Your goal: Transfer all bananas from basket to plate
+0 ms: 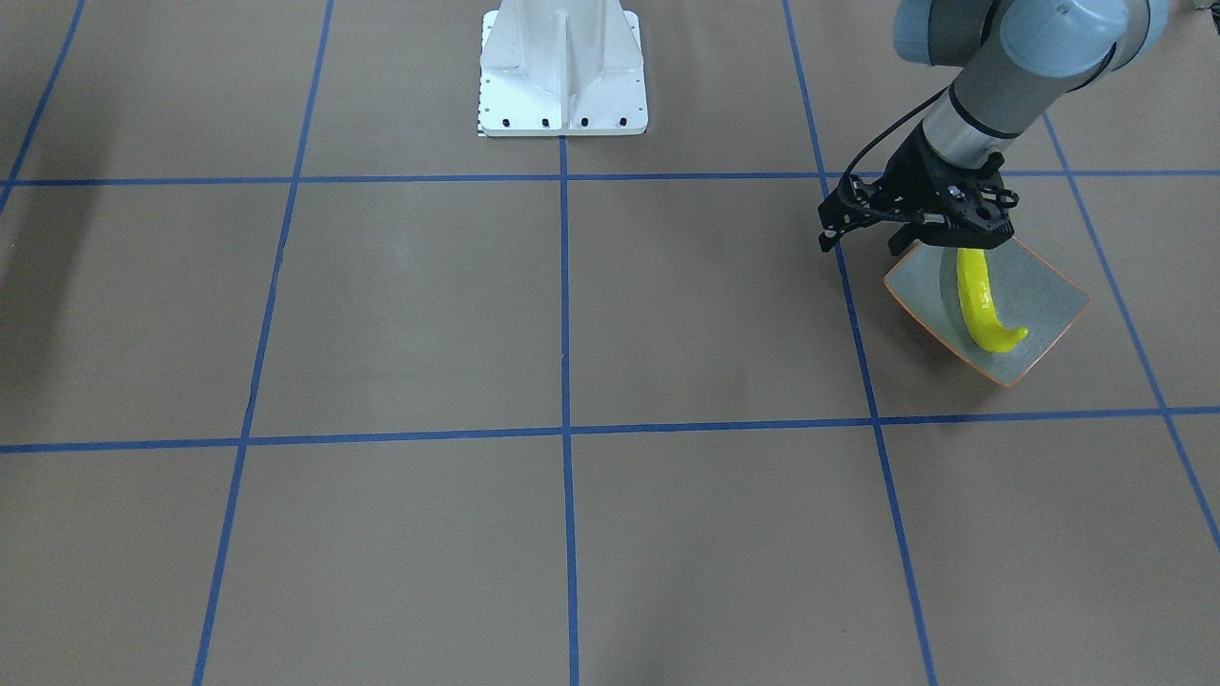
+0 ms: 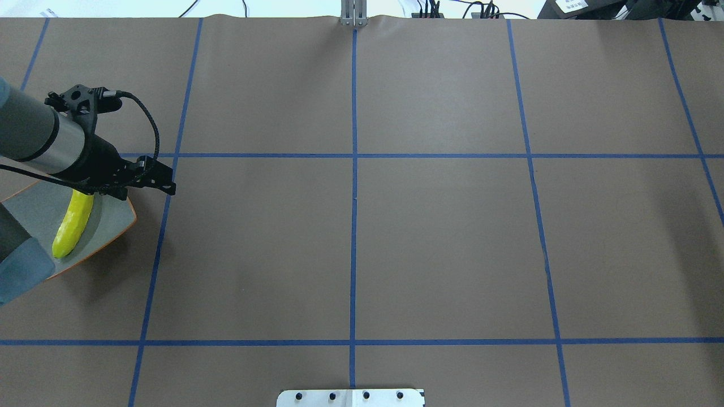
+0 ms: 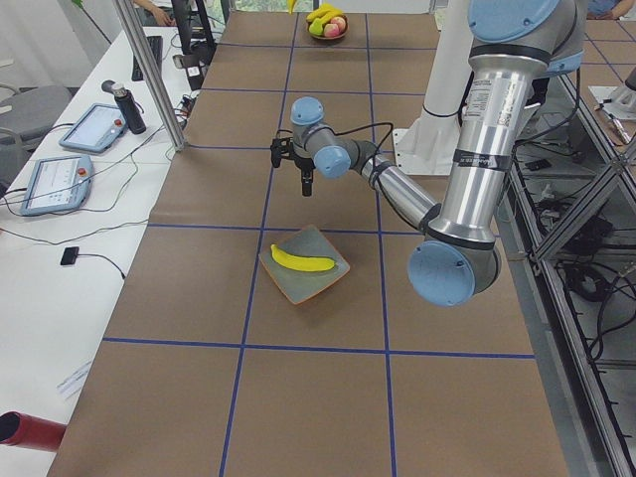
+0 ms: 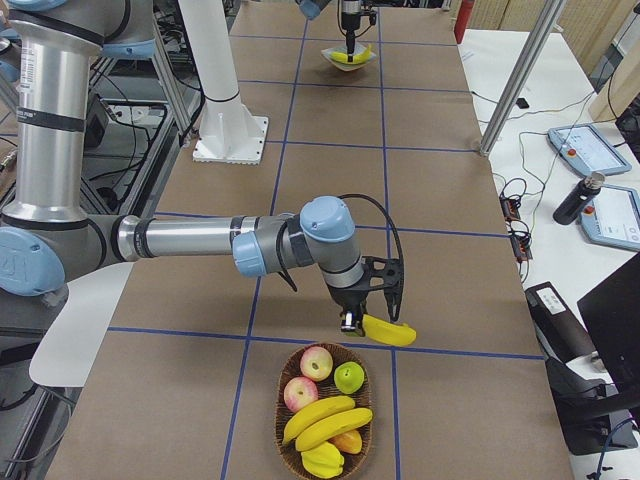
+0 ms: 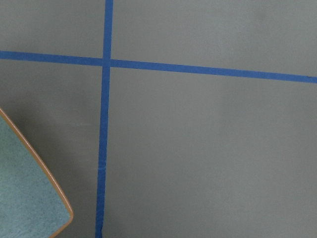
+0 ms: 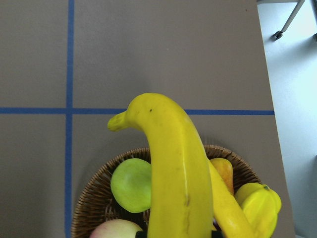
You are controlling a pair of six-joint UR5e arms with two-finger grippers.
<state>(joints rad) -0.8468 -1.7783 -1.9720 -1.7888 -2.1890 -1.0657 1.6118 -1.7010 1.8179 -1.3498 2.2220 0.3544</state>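
Observation:
One banana (image 1: pixel 980 305) lies on the grey-green plate (image 1: pixel 1044 295), also visible in the overhead view as the banana (image 2: pixel 73 223) on the plate (image 2: pixel 34 209). My left gripper (image 1: pixel 863 238) hovers open and empty beside the plate's far edge, a little above it. At the other end of the table the wicker basket (image 4: pixel 280 428) holds two more bananas (image 4: pixel 320 415). My right gripper (image 4: pixel 365 320) is shut on a banana (image 6: pixel 173 168) that it holds well above the basket.
The basket also holds red apples (image 4: pixel 305 378), a green apple (image 6: pixel 132 184) and a yellow star fruit (image 6: pixel 260 206). The white robot base (image 1: pixel 562 67) stands mid-table. A side table with tablets (image 3: pixel 55 184) and a bottle (image 3: pixel 124 107) runs along one edge.

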